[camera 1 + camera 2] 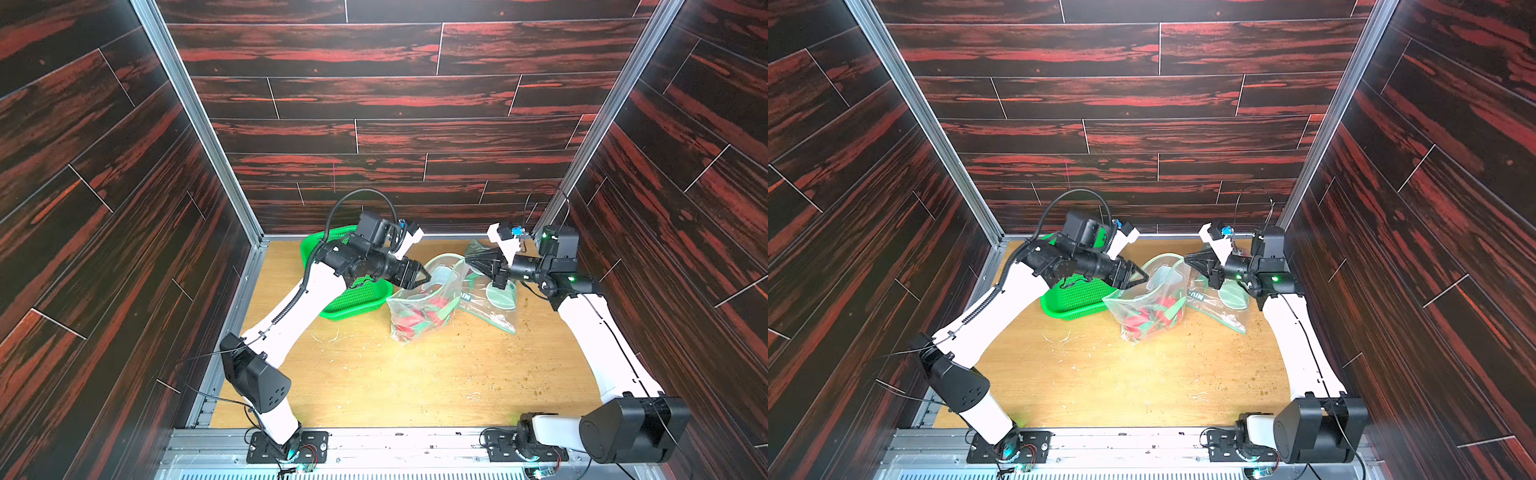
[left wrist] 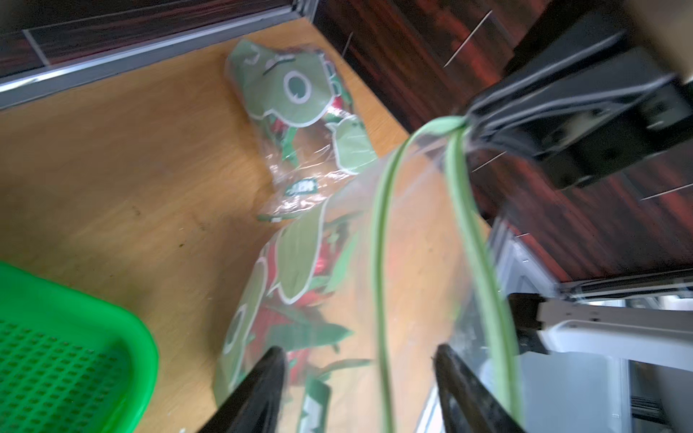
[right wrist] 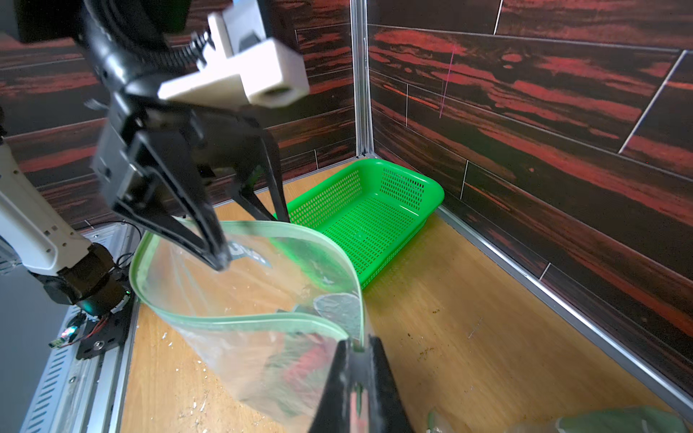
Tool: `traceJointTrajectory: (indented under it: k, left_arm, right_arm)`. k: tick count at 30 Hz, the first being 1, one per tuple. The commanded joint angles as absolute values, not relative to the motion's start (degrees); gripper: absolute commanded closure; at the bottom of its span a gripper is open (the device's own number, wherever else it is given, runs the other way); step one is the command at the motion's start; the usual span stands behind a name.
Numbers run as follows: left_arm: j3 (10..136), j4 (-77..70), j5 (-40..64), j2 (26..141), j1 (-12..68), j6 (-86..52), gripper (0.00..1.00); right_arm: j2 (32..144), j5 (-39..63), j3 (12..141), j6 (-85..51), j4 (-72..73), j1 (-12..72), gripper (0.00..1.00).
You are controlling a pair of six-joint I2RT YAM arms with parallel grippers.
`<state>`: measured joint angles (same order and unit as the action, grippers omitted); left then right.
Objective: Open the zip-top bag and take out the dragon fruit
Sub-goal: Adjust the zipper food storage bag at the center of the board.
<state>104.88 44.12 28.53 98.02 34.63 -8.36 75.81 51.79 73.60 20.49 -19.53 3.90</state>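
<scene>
A clear zip-top bag point(image 1: 419, 299) point(image 1: 1142, 299) with a green zip rim stands on the wooden table, its mouth held wide. Through the plastic the dragon fruit point(image 1: 415, 322) point(image 1: 1144, 322) point(image 2: 311, 330) point(image 3: 307, 363) shows red-pink with green tips, low in the bag. My right gripper point(image 1: 467, 259) point(image 1: 1185, 257) point(image 3: 358, 343) is shut on the bag's rim at one end of the mouth. At the opposite side, my left gripper point(image 1: 426, 276) point(image 1: 1144, 276) point(image 2: 360, 350) point(image 3: 251, 241) is open. One strip of the green rim point(image 2: 380, 262) runs between its fingers.
A green perforated basket point(image 1: 357, 299) point(image 1: 1075, 297) point(image 2: 56, 356) point(image 3: 367, 217) sits in the far left corner under the left arm. A second printed plastic bag point(image 1: 494, 303) point(image 1: 1221, 305) point(image 2: 296, 93) lies under the right arm. Crumbs dot the table point(image 1: 415, 382).
</scene>
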Motion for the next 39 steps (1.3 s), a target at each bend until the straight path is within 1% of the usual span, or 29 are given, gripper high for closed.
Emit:
traceJointTrajectory:
  k: [1,2,3,4,6,8,11,13,18,23,25,29,36,39]
  left_arm:
    - [106.42,45.36,23.81,98.72,34.81,-8.55,0.64]
    - [106.6,45.22,24.07,98.92,34.8,-9.16,0.75]
    - [106.44,44.0,24.17,99.05,34.8,-10.51,0.91]
    - [106.13,42.56,24.34,98.92,34.88,-12.08,1.0]
    - [105.36,39.47,23.19,98.32,35.19,-15.12,1.0]
    - [104.19,36.12,20.42,97.42,35.74,-18.72,1.0]
    - [102.26,29.75,16.64,96.22,36.87,-24.98,1.0]
    - [102.19,28.03,14.32,96.02,38.03,-27.06,1.0]
    - [103.04,25.93,9.68,97.14,39.67,-31.43,1.0]
    - [104.7,24.87,6.38,98.85,40.14,-35.14,1.0]
    - [105.6,24.13,4.57,99.31,40.49,-36.69,1.0]
    - [107.74,23.47,3.42,100.81,40.8,-38.41,1.0]
    - [108.85,23.16,2.22,103.17,40.8,-39.02,1.0]
    - [108.87,22.68,1.98,103.66,40.79,-39.37,1.0]
  right_arm:
    - [75.52,53.09,74.32,17.16,-17.05,4.45,1.0]
    - [75.47,52.54,74.67,15.89,-16.98,4.56,1.0]
    - [75.44,51.4,75.31,13.37,-16.88,4.58,0.95]
    - [75.49,49.61,76.01,9.99,-16.64,4.69,0.87]
    - [75.83,45.38,78.0,1.56,-17.13,4.66,0.73]
    - [76.99,43.3,81.59,-5.52,-20.78,4.66,0.66]
    - [79.04,43.33,87.37,-12.56,-28.98,4.66,0.66]
    - [79.37,42.25,89.72,-16.73,-33.64,4.72,0.66]
    - [76.08,39.83,88.68,-27.11,-36.47,4.75,0.66]
    - [72.06,35.72,87.41,-32.55,-40.49,6.13,0.65]
    - [71.67,33.62,88.0,-33.8,-43.83,8.04,0.64]
    - [70.9,28.85,87.79,-36.02,-47.33,13.89,0.57]
    - [69.81,20.4,88.12,-40.05,-50.25,27.18,0.49]
    - [67.55,17.58,84.32,-43.79,-46.86,30.1,0.46]
